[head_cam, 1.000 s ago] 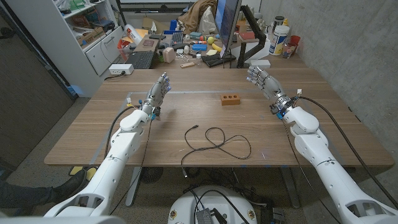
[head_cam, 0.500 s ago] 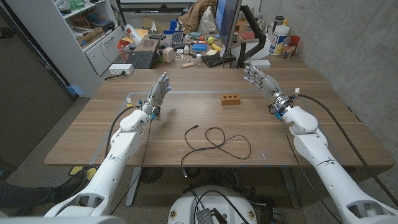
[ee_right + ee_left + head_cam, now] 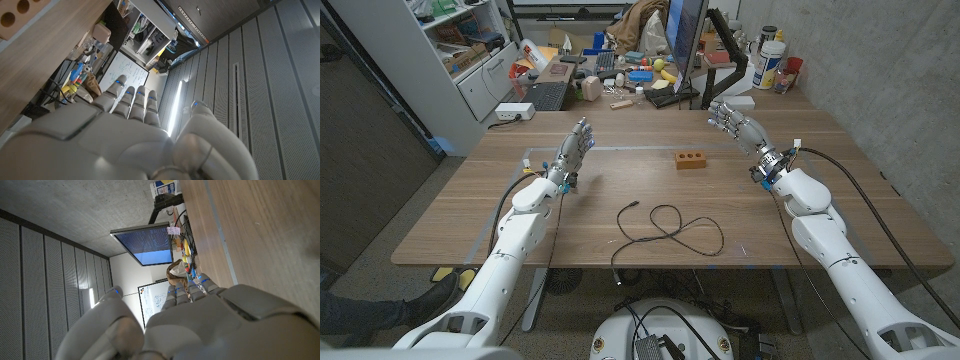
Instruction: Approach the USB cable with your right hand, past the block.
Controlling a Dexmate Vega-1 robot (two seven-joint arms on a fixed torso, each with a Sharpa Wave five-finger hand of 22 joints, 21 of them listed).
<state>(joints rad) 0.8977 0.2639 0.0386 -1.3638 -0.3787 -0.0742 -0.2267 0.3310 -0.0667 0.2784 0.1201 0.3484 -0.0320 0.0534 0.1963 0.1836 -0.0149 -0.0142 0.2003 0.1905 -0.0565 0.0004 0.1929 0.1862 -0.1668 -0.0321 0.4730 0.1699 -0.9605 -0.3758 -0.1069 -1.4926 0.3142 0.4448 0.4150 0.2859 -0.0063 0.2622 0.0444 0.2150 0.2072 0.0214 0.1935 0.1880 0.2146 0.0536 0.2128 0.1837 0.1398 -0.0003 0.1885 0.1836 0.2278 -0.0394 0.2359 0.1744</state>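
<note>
From the head view, the thin black USB cable (image 3: 665, 228) lies in loose loops on the wooden table (image 3: 860, 215), near the front edge and roughly midway between the arms. The small orange-brown brick-shaped block with three holes (image 3: 691, 160) sits farther back, well apart from the cable. The right hand (image 3: 740, 124) hangs raised above the far right of the table, fingers spread and holding nothing, to the right of and beyond the block. To my eye that height and offset leave it room to swing in past the block toward the cable without knocking it. The left hand (image 3: 574, 150) stands upright on the far left, fingers extended and empty, clear of both things, so it looks parked out of the way.

In the left wrist view, the palm side of the left hand (image 3: 200, 325) shows with fingers stretched out together beside the tabletop.

In the right wrist view, the right hand (image 3: 125, 135) has its fingers extended with nothing in them, and a corner of the block (image 3: 15, 17) sits on the wood beyond.
</note>
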